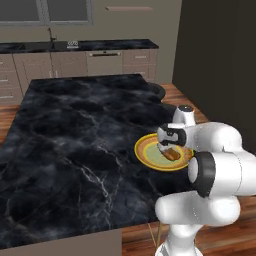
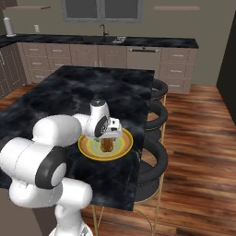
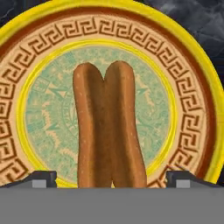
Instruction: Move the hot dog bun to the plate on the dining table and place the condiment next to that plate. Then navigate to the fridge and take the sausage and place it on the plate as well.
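Black marble covers the table [image 1: 75,145], and near its right edge sits the plate [image 1: 147,155], yellow-rimmed with a brown key-pattern band and a pale green middle. The bun [image 3: 109,127] lies on that green middle, flat on the plate; in the hand view its 2 brown halves run side by side, touching along most of their length and parting a little at the far ends. From the right base view the bun [image 2: 107,145] shows as a small brown shape at the plate's centre, just under the hand.

The gripper [image 1: 166,148] hangs right above the plate [image 2: 120,148], pointing down at it. Its jaws stand wide apart: in the hand view the 2 dark fingertips [image 3: 41,179] rise at the bottom corners, 1 on each side of the near end of the bun, each with clear plate showing between tip and bun. Nothing is held; the bun rests on the plate [image 3: 192,65] free of the fingers.

The white arm bends over the table's near right corner, its elbow close to the cameras. Round dark stools [image 2: 150,170] with thin brass legs stand along the table's right side on a wooden floor. Beyond the table, beige cabinets [image 2: 83,55] carry a dark counter with a tap under a window. A white paper roll [image 2: 8,26] stands at the far left of that counter.
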